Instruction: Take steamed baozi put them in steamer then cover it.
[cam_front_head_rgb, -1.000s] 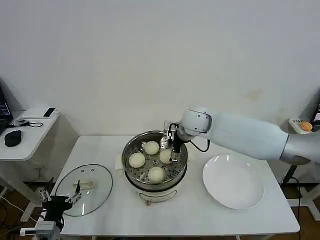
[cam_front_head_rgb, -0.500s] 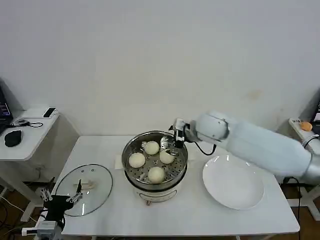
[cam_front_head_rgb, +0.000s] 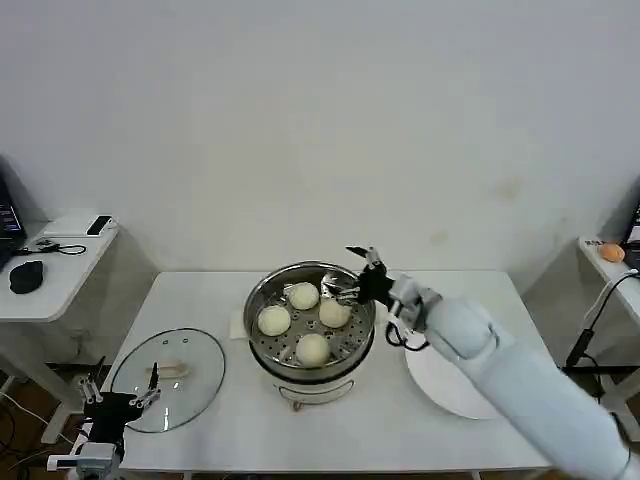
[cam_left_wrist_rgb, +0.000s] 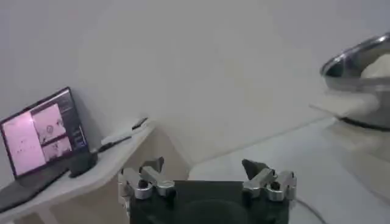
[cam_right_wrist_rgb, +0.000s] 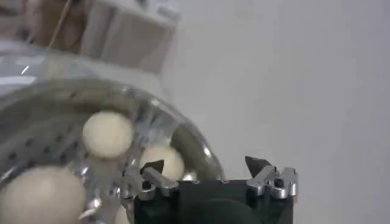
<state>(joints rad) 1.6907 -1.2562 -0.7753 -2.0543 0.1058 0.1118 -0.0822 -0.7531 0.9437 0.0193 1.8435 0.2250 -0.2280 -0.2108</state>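
Observation:
Several off-white baozi (cam_front_head_rgb: 303, 295) lie in the shiny steamer (cam_front_head_rgb: 262, 345) at the table's middle; in the right wrist view baozi (cam_right_wrist_rgb: 108, 134) rest on the perforated steamer bottom (cam_right_wrist_rgb: 36, 134). My right gripper (cam_front_head_rgb: 345, 272) hovers open and empty over the steamer's back right rim, also seen as the right gripper (cam_right_wrist_rgb: 207, 165). The glass cover (cam_front_head_rgb: 195, 395) with its cream handle (cam_front_head_rgb: 170, 370) lies flat on the table's left. My left gripper (cam_front_head_rgb: 118, 398) waits open at the cover's near edge; the left gripper (cam_left_wrist_rgb: 204, 167) holds nothing.
A white plate (cam_front_head_rgb: 435, 385) sits right of the steamer, partly behind my right arm. A side desk (cam_front_head_rgb: 50, 270) with a mouse and phone stands at far left; a laptop (cam_left_wrist_rgb: 42, 131) rests there. Bare table lies in front of the steamer.
My right gripper has lifted out of the steamer basket and drawn back to its back right rim, the arm swinging lower and nearer. The baozi, cover and left arm stay put.

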